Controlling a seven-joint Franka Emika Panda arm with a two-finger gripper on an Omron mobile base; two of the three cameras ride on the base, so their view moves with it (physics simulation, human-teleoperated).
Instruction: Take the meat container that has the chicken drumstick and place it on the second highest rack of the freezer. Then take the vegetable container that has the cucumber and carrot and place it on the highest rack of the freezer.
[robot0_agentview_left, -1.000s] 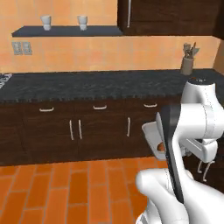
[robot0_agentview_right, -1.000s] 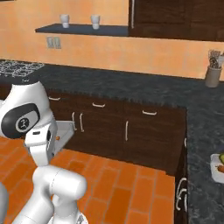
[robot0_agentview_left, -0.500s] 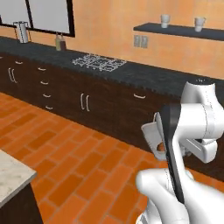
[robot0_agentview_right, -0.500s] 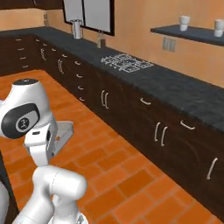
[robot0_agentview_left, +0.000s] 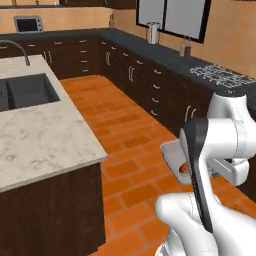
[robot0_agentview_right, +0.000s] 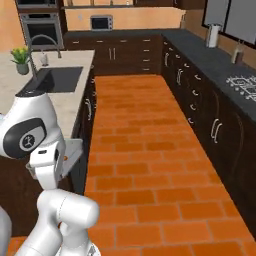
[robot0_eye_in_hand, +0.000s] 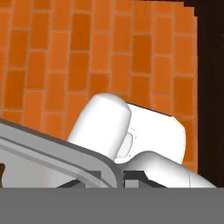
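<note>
Grey shallow meat container (robot0_agentview_left: 172, 154) carried over the orange brick floor (robot0_agentview_right: 145, 130).
Its rim lies pinched at the gripper (robot0_eye_in_hand: 111, 177), whose jaws are closed on the rim; an orange-brown drumstick (robot0_agentview_left: 185, 169) peeks beside the white arm, marble island surface (robot0_agentview_left: 40, 130) well apart.

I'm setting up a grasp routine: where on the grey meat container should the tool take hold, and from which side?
Grip the thin raised rim near a corner, coming down from above with one finger inside and one outside. The meat container is shallow and flat, probably too broad to span. The tool is shut on its rim in just this way.
</note>
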